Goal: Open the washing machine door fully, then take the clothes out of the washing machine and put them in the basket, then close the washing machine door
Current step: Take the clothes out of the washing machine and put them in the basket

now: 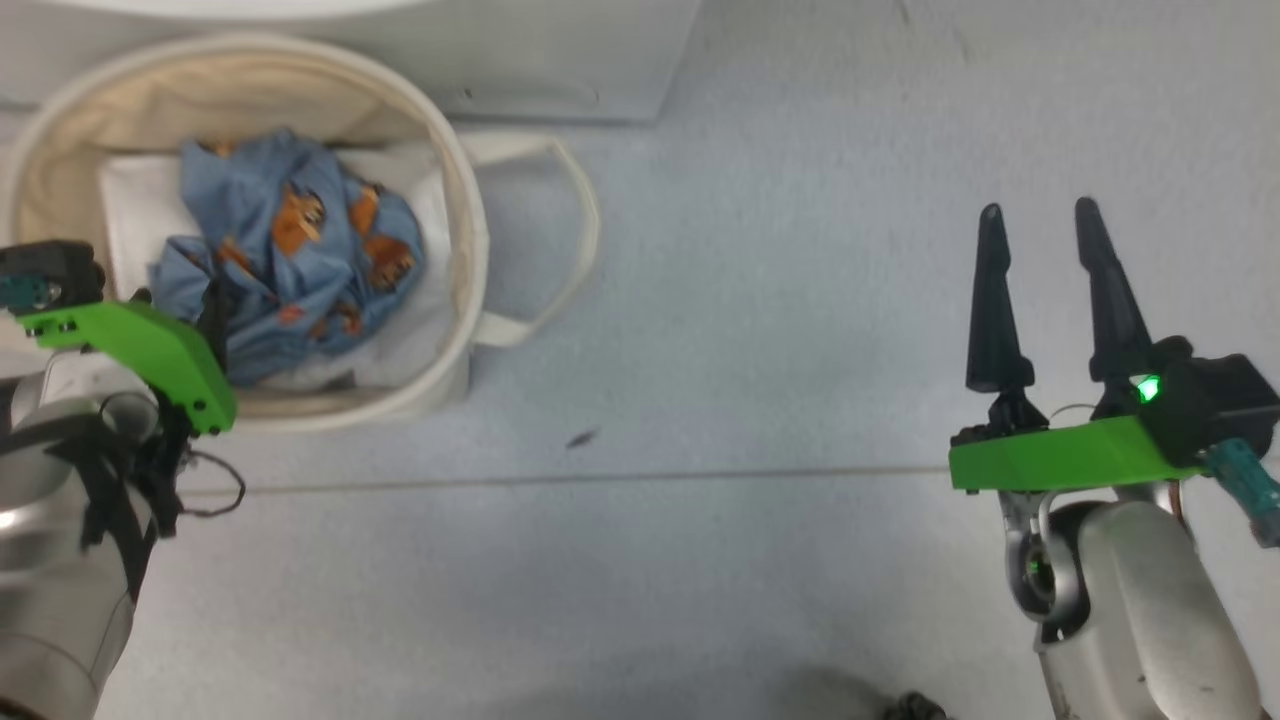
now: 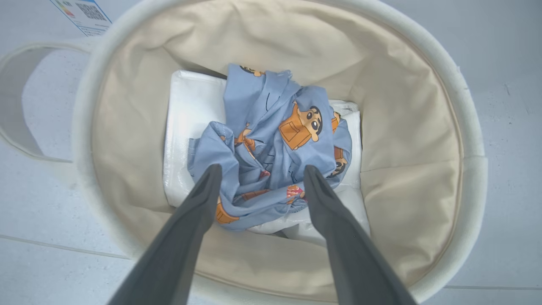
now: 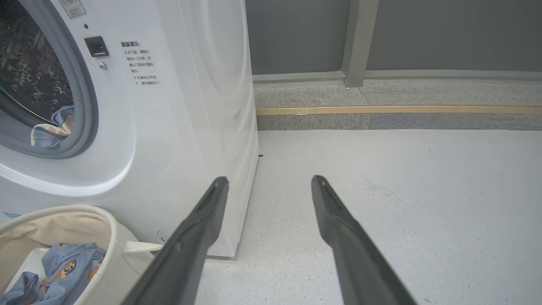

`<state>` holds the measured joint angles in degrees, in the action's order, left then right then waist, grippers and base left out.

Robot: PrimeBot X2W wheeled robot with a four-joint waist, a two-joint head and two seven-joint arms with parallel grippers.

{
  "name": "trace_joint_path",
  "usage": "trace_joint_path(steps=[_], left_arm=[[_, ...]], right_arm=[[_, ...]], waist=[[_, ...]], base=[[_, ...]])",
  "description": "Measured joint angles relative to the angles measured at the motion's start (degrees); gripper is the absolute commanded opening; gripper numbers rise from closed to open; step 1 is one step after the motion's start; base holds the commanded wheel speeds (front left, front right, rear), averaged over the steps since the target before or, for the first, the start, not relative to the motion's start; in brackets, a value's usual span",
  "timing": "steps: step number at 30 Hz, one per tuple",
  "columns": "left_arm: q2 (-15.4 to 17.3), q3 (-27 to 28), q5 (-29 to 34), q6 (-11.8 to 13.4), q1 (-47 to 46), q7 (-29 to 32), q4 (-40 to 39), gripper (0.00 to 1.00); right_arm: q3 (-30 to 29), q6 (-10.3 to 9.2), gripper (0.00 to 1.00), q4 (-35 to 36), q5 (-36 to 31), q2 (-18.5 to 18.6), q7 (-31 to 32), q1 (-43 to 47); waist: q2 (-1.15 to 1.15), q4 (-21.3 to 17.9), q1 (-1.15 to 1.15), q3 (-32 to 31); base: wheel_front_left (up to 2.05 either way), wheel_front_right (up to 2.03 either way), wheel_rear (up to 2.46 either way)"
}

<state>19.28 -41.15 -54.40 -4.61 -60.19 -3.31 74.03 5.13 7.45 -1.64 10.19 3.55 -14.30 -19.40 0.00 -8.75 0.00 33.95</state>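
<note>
— Left wrist view: how is the left claw [image 2: 261, 167] being held?
— Its fingers are being held wide apart, pointing down into the basket [image 2: 470, 127]. Nothing is being gripped between them.
— What is lying under it?
— A blue garment [image 2: 271, 140] with orange cartoon prints is lying crumpled just below the tips, resting on a white pad [image 2: 190, 110] at the basket's bottom. Whether the tips are touching the cloth cannot be told.
— And the right claw [image 1: 1038, 207]?
— It is being held open too, and empty, hovering over the floor [image 1: 780, 330], well apart from the basket.
— Where is the basket standing?
— It is standing on the floor just beside the front of the washer [image 3: 190, 106], with one loop handle [image 1: 570, 230] sticking out on the side toward the right claw.
— Is anything being seen inside the washer?
— In the right wrist view the drum [image 3: 29, 63] is being shown through the round opening, and a second garment [image 3: 53, 127], blue and cream, is lying against the grey gasket [image 3: 87, 106] at the opening's lower edge.
</note>
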Motion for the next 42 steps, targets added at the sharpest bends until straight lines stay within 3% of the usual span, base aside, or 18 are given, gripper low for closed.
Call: trace_joint_path(steps=[3,9,13,16,19,30,34,42], left_arm=[[0.66,-0.35,0.33,-0.38,1.29,-1.14,0.05,1.00],[1.16,-0.38,0.10,-2.42,5.08,-9.18,-3.47,1.00],[2.70,0.43,0.20,-2.56,8.98,-10.93,-9.43,1.00],[5.53,5.49,2.26,-2.38,12.86,-10.93,-18.40,1.00],[7.40,11.41,6.25,0.22,18.66,-10.99,-28.17,1.00],[7.51,25.18,14.43,8.98,47.91,-10.99,-54.32,1.00],[7.47,28.84,14.46,10.65,54.49,-10.99,-59.56,1.00],[7.47,30.40,14.47,10.79,60.65,-10.99,-62.47,1.00]], right_arm=[[0.79,0.00,1.00,-1.52,0.20,0.00,0.00,0.27],[0.88,0.00,1.00,-3.71,2.47,-0.02,0.00,3.69],[1.30,0.00,1.00,-5.43,3.10,-0.02,0.00,7.21],[2.05,0.00,1.00,-6.38,3.64,-0.01,0.00,9.12],[3.16,0.00,1.00,-7.06,4.03,0.10,0.00,9.53],[7.38,0.00,1.00,-9.55,5.03,1.07,0.00,11.17],[7.62,0.00,1.00,-9.96,5.05,1.78,0.00,11.71],[7.32,0.00,1.00,-10.47,5.45,1.99,0.00,11.85]], waist=[[0.00,0.47,0.00,-3.42],[0.00,0.96,0.00,-11.02],[0.00,1.14,0.00,-16.18],[0.00,1.24,0.00,-19.68],[0.00,1.28,0.00,-22.78],[0.00,0.98,0.00,-31.36],[0.00,0.51,-0.01,-33.04],[0.00,0.34,-0.01,-34.21]], base=[[0.00,0.00,0.00],[0.00,0.00,0.00],[0.00,0.00,0.00],[0.00,0.00,0.00],[0.00,0.00,0.00],[0.00,0.00,0.00],[0.00,0.00,0.00],[0.00,0.00,0.00]])
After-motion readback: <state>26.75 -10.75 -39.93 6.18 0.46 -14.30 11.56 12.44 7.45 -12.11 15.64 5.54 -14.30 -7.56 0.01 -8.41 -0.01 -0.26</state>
